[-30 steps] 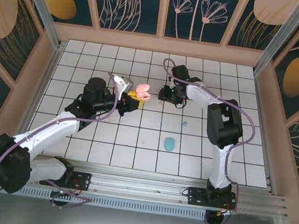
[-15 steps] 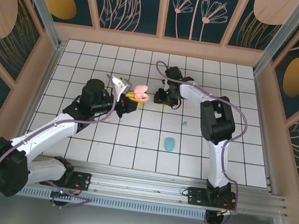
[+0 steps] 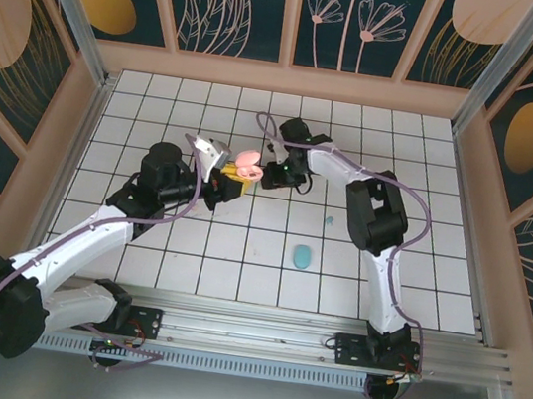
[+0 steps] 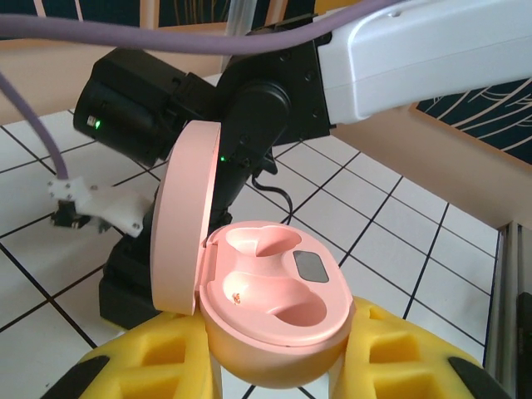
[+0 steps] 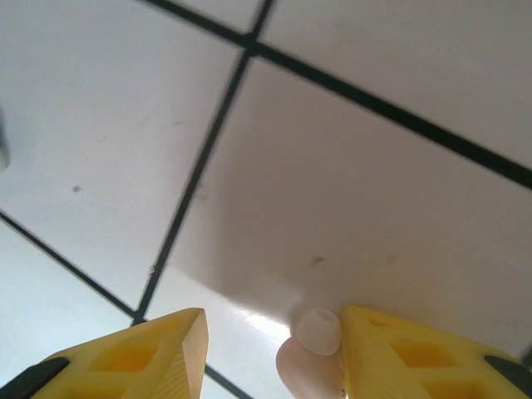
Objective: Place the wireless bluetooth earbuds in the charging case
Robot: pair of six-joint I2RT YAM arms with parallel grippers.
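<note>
My left gripper (image 3: 234,180) is shut on an open pink charging case (image 3: 249,164), held by its base between the yellow fingers. In the left wrist view the case (image 4: 278,299) has its lid up on the left and both wells show bare; the left gripper (image 4: 278,356) clamps it from below. My right gripper (image 3: 272,173) sits just right of the case, close over the tiles. Its jaws (image 5: 273,320) stand apart, and a pink earbud (image 5: 316,345) rests against the right finger (image 5: 399,349), clear of the left one. A light blue earbud (image 3: 329,219) lies on a tile.
A shut teal case (image 3: 302,256) lies on the tiled floor in front of the right arm. The right arm's black wrist (image 4: 166,125) stands just right of the pink case. Wooden walls ring the white tiled floor (image 3: 140,241).
The right gripper has moved left across the tiles and now sits beside the pink case. The left gripper with the case has shifted slightly left and back.
</note>
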